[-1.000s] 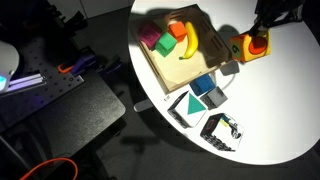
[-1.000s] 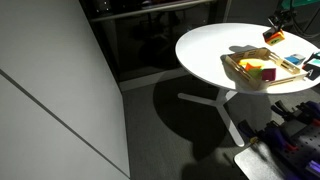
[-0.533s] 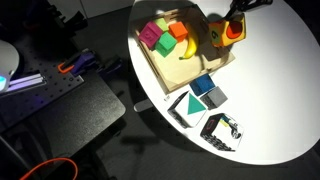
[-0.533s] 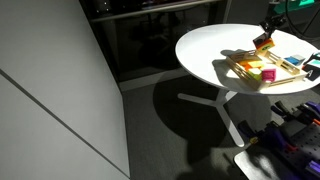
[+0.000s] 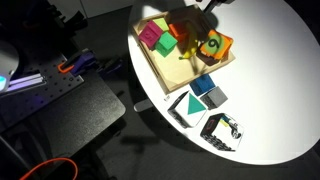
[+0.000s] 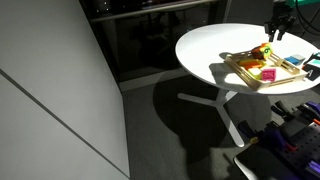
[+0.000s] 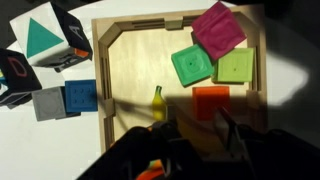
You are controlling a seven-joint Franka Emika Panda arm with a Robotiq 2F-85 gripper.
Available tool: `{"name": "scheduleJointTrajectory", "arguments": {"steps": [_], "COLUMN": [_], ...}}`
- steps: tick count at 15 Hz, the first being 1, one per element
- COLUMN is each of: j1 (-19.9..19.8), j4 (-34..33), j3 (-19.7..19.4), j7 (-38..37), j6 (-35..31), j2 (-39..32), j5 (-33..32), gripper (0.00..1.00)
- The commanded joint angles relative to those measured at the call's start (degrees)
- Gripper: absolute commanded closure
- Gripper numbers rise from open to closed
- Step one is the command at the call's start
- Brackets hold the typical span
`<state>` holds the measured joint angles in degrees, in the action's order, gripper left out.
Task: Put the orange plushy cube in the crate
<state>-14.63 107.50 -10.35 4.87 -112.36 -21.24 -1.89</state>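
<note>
The orange plushy cube (image 5: 214, 46) lies inside the crate (image 5: 180, 70) at its corner nearest the table's middle; it also shows in an exterior view (image 6: 262, 50). The crate is a shallow light-wood tray, seen from above in the wrist view (image 7: 135, 60). My gripper (image 5: 203, 14) is above the crate, apart from the cube. In the wrist view its dark fingers (image 7: 197, 120) stand apart with the shadowed banana between them. The cube is mostly hidden under the gripper there.
In the crate lie a magenta block (image 7: 218, 27), two green blocks (image 7: 192, 66), a red-orange block (image 7: 210, 100) and a banana (image 7: 157, 103). Beside it stand a blue cube (image 5: 203, 84), a grey block (image 5: 216, 98), a teal-triangle box (image 5: 187, 105) and a black-and-white patterned box (image 5: 225, 130).
The gripper carried the orange cube from the table beside the crate to over the crate. The cube now lies in the crate and the gripper has drawn away from it.
</note>
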Motion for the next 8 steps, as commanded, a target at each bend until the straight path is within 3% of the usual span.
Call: {"name": "scheduleJointTrajectory", "arguments": {"steps": [1,4,8], "j1": [0.01,0.22,0.52], "j4": [3.34,4.72,8.85], "j3": [0.71,0.72,0.57], "j7": [3.9,5.49,7.35], "j6": [6.32,9.87,5.07], "j2": [5.48,8.41,13.48], "j5": [1.13,0.66,-0.07], "gripper": [0.23,0.0,0.0]}}
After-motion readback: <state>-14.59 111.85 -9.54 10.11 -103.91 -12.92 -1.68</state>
